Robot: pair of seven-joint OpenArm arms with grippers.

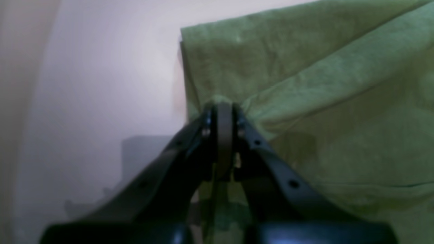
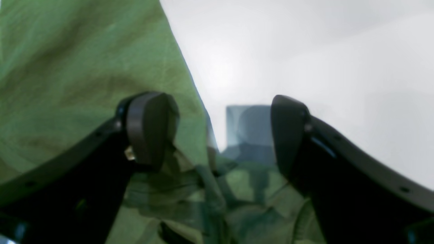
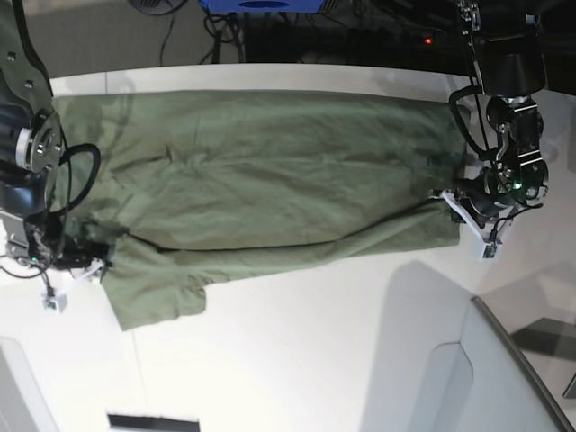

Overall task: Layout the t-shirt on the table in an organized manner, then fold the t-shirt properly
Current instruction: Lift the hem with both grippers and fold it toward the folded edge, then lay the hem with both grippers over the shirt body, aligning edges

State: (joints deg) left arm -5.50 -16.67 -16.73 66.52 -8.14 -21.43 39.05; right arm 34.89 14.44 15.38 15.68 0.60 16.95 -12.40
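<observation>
The olive-green t-shirt (image 3: 270,171) lies stretched sideways across the white table (image 3: 315,360), with a long fold running along its near side. My left gripper (image 3: 454,205) is at the shirt's right end. In the left wrist view this gripper (image 1: 223,108) is shut on a bunched pinch of the t-shirt (image 1: 305,84), which pulls into creases. My right gripper (image 3: 99,256) is at the shirt's left end, near a sleeve. The right wrist view shows the right gripper (image 2: 220,135) open, its fingers (image 2: 152,128) wide apart astride the t-shirt's (image 2: 84,51) edge, which lies loose between them.
A grey angled panel (image 3: 504,378) rises at the near right of the table. A dark slot (image 3: 153,421) sits at the near edge. Cables and a blue object (image 3: 261,4) lie beyond the far edge. Bare white tabletop spreads in front of the shirt.
</observation>
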